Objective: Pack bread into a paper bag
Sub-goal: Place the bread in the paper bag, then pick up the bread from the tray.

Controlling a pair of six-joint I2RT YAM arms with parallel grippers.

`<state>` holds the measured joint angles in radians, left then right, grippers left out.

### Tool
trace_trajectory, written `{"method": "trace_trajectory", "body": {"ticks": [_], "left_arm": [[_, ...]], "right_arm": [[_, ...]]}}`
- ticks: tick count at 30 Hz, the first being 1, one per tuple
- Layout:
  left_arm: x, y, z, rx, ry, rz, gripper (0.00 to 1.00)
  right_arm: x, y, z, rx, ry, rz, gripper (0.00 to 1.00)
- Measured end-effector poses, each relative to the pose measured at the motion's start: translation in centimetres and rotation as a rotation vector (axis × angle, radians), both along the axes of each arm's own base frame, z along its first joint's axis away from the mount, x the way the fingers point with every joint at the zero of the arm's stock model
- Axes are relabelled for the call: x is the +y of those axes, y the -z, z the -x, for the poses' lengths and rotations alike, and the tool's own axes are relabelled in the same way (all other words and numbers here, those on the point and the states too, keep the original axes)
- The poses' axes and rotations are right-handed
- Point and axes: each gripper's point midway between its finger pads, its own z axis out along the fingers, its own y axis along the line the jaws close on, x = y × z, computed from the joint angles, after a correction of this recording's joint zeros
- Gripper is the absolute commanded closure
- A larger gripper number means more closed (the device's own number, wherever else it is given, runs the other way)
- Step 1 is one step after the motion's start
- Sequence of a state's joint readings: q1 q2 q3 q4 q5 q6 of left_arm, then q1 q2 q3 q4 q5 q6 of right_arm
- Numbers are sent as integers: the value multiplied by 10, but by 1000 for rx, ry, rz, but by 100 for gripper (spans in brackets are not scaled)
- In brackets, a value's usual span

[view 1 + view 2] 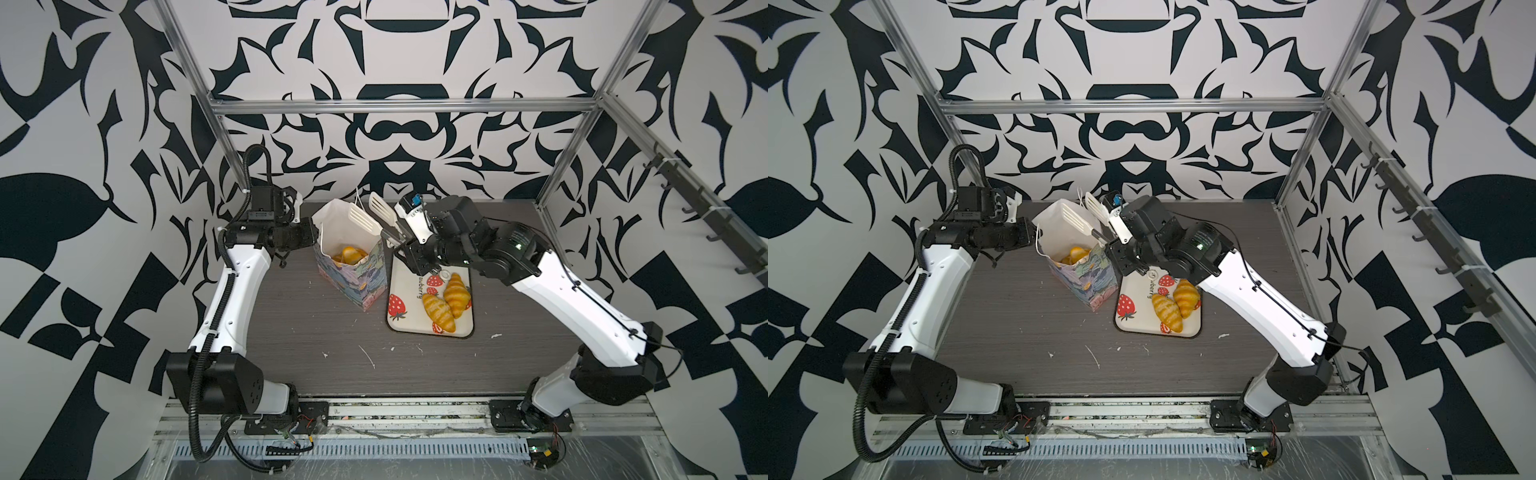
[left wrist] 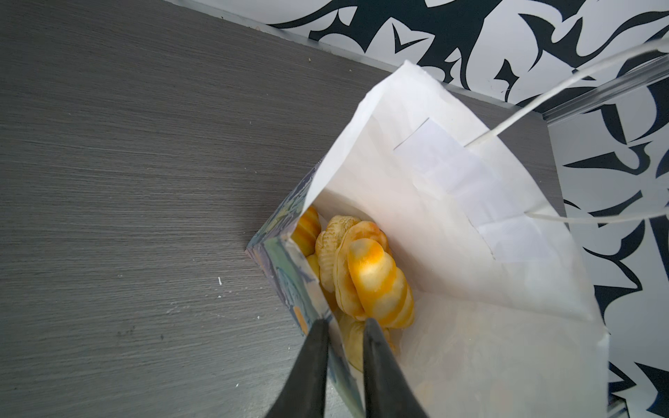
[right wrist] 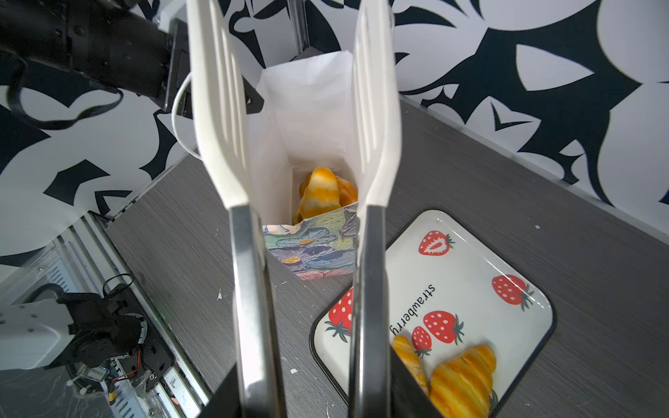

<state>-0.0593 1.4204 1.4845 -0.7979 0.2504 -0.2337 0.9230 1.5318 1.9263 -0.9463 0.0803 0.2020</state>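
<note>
Glossy golden-yellow ridged pastries (image 2: 365,278) heaped at the bottom of a tall paper bag (image 1: 353,286), white inside, pastel blue-purple floral print outside, standing upright and open-mouthed near the middle of the grey wood-grain tabletop (image 1: 311,340). Two more golden croissants (image 1: 446,305) lying side by side, touching, on a cream rectangular tray with red strawberries (image 1: 415,326), just beside the bag at its 4 o'clock.

Left gripper (image 2: 344,325) at the bag's 9 o'clock, black jaws slightly parted astride the paper rim, one inside, one outside. Right gripper (image 1: 409,251) at 3 o'clock, jaws clamped on the steel handles of white slotted tongs (image 3: 221,126), blades apart and empty above the bag's mouth.

Likely step: fetching a tray croissant. Best done by lifting the blades clear of the rim first, swinging to 4 o'clock and squeezing gently across the ridged middle against slipping. Then lowering deep inside before letting go. Left jaws to be kept astride the rim, mouth wide.
</note>
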Motion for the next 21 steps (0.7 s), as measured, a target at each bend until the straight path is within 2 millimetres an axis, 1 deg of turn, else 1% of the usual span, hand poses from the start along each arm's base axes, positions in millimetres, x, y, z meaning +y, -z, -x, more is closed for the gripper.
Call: {"method": "trace_trajectory", "body": {"ticks": [2,5,18,21], "left_arm": [[0,-2,-1,-4,0,0,78],[0,-2,-2,-3,0,0,78],[0,0,-3,0,0,0,78],[0,0,-3,0,-2,-2,77]], "right_arm": [[-12,-4,4,-12,16,-3,52],[-29,1,8,-9,42,16,52],[-81,64,18,108,164,160,52],[-93,75,21,126,193,184,52]]}}
